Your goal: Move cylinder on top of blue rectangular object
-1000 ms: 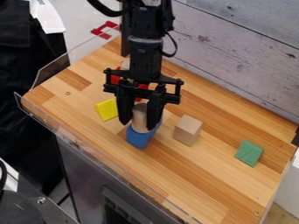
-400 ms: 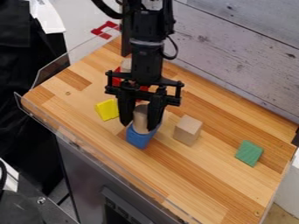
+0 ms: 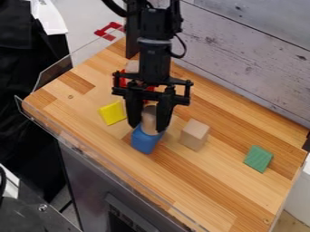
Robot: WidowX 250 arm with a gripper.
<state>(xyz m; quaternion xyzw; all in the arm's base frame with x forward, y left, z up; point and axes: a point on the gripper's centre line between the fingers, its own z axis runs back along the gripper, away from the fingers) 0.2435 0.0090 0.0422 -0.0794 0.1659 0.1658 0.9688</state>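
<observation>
Pinching the pale wooden cylinder (image 3: 149, 118) between two black fingers (image 3: 162, 118), with one pressing from the left and the other from the right. Holding it nearly upright, with its long axis running roughly in line with the fingers rather than across them. Hanging down over the table (image 3: 200, 190), directly above the far part of the blue rectangular block (image 3: 144, 142). Overlapping the block's far top edge with the cylinder's lower end, while showing more of the blue on the near side. Not revealing from this slant whether wood and blue are touching or just apart, so leaving that impossible to tell. Probably needing, next, a slight shift toward the near side, then a straight settling down and a gentle spreading of the fingers. Perhaps risking a topple toward the far side if letting go off centre. Sitting to the right, near the block but apart from it: a plain wooden cube (image 3: 195, 135).
</observation>
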